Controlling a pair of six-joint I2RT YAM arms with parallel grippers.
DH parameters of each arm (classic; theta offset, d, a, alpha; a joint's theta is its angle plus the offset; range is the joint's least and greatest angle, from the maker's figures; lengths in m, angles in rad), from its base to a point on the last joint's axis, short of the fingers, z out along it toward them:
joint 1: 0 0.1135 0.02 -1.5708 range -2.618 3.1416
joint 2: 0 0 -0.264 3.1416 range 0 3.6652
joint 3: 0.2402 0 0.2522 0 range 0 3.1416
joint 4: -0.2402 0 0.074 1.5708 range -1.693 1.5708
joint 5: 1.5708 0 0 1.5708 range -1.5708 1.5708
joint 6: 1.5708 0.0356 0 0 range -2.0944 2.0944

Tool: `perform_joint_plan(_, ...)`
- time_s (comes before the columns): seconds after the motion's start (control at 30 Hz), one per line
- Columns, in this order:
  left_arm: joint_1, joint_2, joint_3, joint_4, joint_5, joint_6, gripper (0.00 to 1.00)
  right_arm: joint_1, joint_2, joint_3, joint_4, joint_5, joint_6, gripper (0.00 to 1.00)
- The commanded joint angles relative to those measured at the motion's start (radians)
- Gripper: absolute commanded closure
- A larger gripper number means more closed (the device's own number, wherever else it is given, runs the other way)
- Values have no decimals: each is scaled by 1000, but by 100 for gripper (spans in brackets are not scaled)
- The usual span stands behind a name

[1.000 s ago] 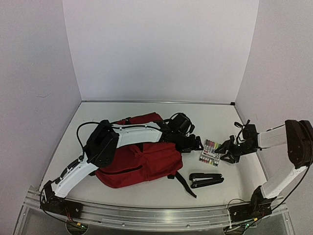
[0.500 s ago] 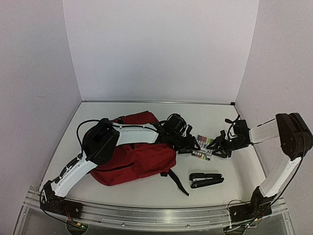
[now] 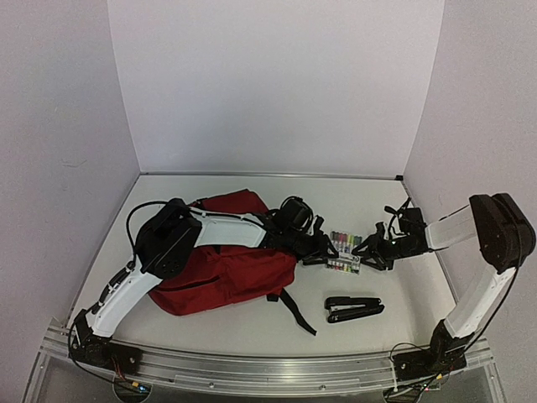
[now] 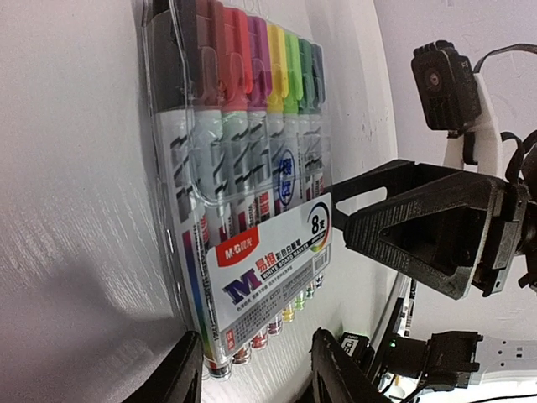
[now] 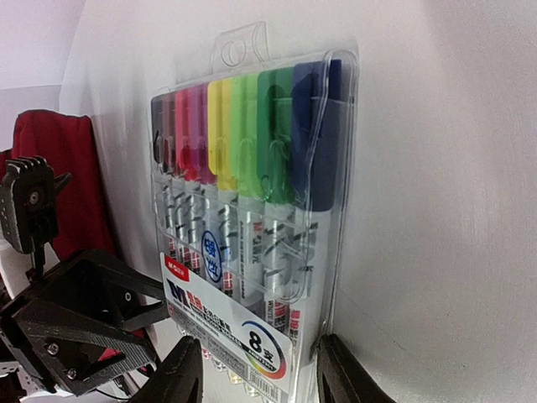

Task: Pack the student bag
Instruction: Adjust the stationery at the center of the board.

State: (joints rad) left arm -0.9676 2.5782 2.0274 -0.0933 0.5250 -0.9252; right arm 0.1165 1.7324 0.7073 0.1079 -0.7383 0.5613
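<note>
Markers, coloured ones in a clear plastic pack (image 3: 345,253), are lying with their long axis crossing the line from the left gripper (image 3: 322,254) to the right gripper (image 3: 374,252). Both are standing with jaws parted about halfway, astride the pack's label end; whether they are pinching it, I cannot tell. The large dark red fabric student bag (image 3: 226,273) is lying left of the pack, nearer the left gripper.

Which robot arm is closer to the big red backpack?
Left. The left fingers sit just past the backpack's right edge, at the marker pack, that arm lying across the backpack. The right fingers reach the pack's far side.
</note>
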Motion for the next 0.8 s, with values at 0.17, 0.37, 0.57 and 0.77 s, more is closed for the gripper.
perform_joint_plan(0.17, -39, -128, -61, 148, 52, -35, 56, 38, -157, -93, -59, -102, 94, 56)
perform_joint_plan(0.37, -63, -177, -130, 153, 65, -51, 57, 38, -324, -121, -155, -94, 113, 55)
perform_joint_plan(0.57, -99, -249, -219, 189, 63, -77, 57, 45, -466, -165, -244, -92, 132, 55)
perform_joint_plan(0.77, -148, -298, -282, 202, 45, -96, 57, 56, -636, -224, -364, -77, 152, 56)
